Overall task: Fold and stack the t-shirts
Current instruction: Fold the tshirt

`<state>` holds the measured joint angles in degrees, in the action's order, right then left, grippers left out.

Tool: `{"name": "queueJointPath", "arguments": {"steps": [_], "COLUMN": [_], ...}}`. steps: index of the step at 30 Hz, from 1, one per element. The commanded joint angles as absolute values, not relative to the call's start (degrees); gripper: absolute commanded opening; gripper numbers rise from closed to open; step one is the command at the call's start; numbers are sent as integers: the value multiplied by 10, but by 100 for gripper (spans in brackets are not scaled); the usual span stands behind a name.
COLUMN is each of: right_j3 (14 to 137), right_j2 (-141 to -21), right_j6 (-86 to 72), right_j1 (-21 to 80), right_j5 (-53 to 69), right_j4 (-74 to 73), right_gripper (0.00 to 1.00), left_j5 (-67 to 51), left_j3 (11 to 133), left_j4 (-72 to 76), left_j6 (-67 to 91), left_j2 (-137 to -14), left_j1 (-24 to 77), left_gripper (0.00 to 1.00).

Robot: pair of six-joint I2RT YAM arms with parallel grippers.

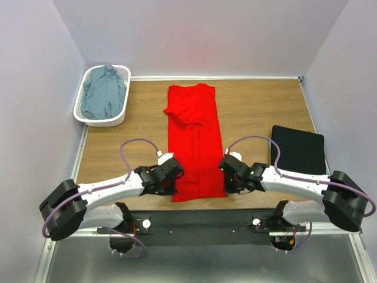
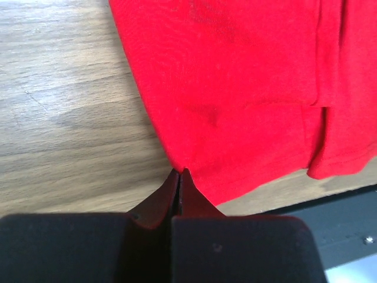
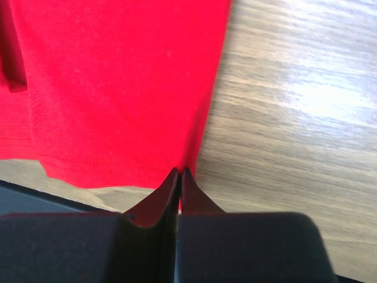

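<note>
The bright red t-shirt (image 1: 194, 141) lies in a long narrow strip down the middle of the table, one sleeve folded across its top. My left gripper (image 1: 171, 180) is at its near left corner, and in the left wrist view (image 2: 179, 172) its jaws are pressed together on the hem edge of the red t-shirt (image 2: 235, 88). My right gripper (image 1: 231, 178) is at the near right corner, shut (image 3: 179, 171) on the red t-shirt's edge (image 3: 118, 88). A folded black t-shirt (image 1: 297, 148) lies at the right. A grey-blue t-shirt (image 1: 105, 93) lies in the basket. No teal one shows.
The white lattice basket (image 1: 79, 109) stands at the far left corner. The wooden table (image 1: 259, 106) ends at a black rail (image 1: 200, 221) near the arm bases. Walls close in the back and both sides.
</note>
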<state>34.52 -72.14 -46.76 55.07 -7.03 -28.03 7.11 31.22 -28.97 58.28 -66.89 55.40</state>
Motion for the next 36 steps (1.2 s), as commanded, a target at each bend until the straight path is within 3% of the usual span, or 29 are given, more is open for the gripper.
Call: {"name": "queueJointPath", "arguments": {"steps": [1, 16, 20, 21, 22, 24, 25, 27, 36], "right_j3": [332, 325, 326, 329, 330, 334, 335, 336, 342], "right_j2": [-696, -686, -673, -665, -660, -650, -640, -633, -630], "right_j6": [-487, -496, -492, -490, -490, -486, -487, -490, -509], "right_j1": [555, 555, 555, 554, 554, 554, 554, 555, 555], "right_j5": [-98, -95, -85, -82, -81, -79, -81, -85, -112], "right_j4": [-302, -319, -319, -319, -319, -320, -321, -323, -327], "right_gripper": [6, 5, 16, 20, 31, 39, 46, 49, 48], "left_j5": [41, 4, -13, -11, -5, -5, -4, -4, 59], "left_j3": [296, 296, 297, 301, 312, 322, 324, 323, 377], "left_j4": [-308, -315, -320, -325, -329, -341, -344, -355, -331], "left_j6": [573, 545, 537, 536, 534, 534, 534, 537, 517], "left_j2": [-645, -642, -634, -629, -625, -607, -605, -595, -585], "left_j1": [534, 512, 512, 512, 512, 509, 507, 504, 451], "left_gripper": [0, 0, 11, 22, 26, 36, 36, 36, 34]}}
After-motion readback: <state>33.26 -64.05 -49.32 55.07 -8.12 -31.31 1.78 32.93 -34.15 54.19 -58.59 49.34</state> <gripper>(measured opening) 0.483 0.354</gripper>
